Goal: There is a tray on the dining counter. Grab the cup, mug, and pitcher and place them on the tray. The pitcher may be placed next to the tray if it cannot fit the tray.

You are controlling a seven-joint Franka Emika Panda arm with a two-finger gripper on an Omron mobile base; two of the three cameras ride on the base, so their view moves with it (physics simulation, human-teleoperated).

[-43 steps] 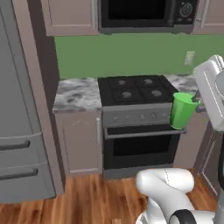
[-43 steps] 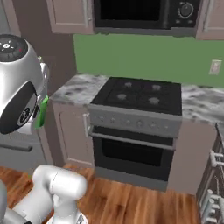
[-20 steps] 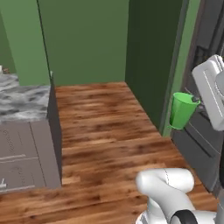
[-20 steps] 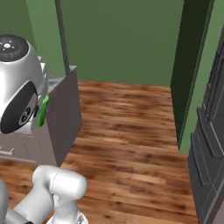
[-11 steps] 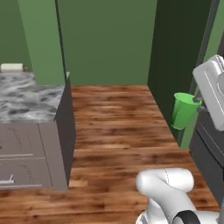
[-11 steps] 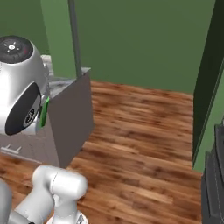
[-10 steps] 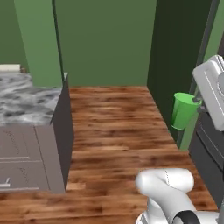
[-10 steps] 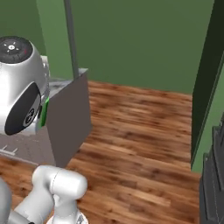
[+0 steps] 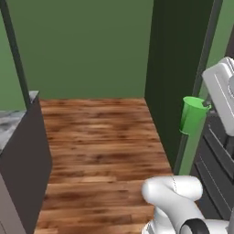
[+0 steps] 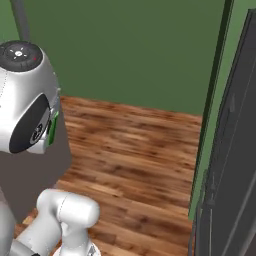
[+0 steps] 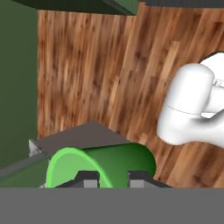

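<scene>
1. One cup (image 9: 192, 115) is what I have in hand: bright green, tapered, no handle. In the left base view it hangs upright in the air at the right, well above the wooden floor (image 9: 100, 151), with its rim beside the white hand of the arm.
2. In the hand view I see the same cup (image 11: 105, 165) lying across the bottom of the picture, open mouth toward the left. The end effector (image 11: 113, 179) is clenched on it; both dark finger tips press against its green wall.
3. In the right base view I see a thin strip of the cup's green (image 10: 53, 131) at the right edge of the big white arm joint.
4. Behind the cup, in the left base view, stands a dark green wall panel (image 9: 178, 68); a lighter green wall (image 9: 82, 45) closes off the far end of the floor.
5. To the cup's right I see a dark grey panelled front (image 9: 215, 160). In the right base view it is tall and dark at the right edge (image 10: 235, 165).
6. At the lower left of the left base view I see the dark end of a cabinet (image 9: 23, 173) with a marbled counter top (image 9: 9, 128) on it, well apart from the cup.
</scene>
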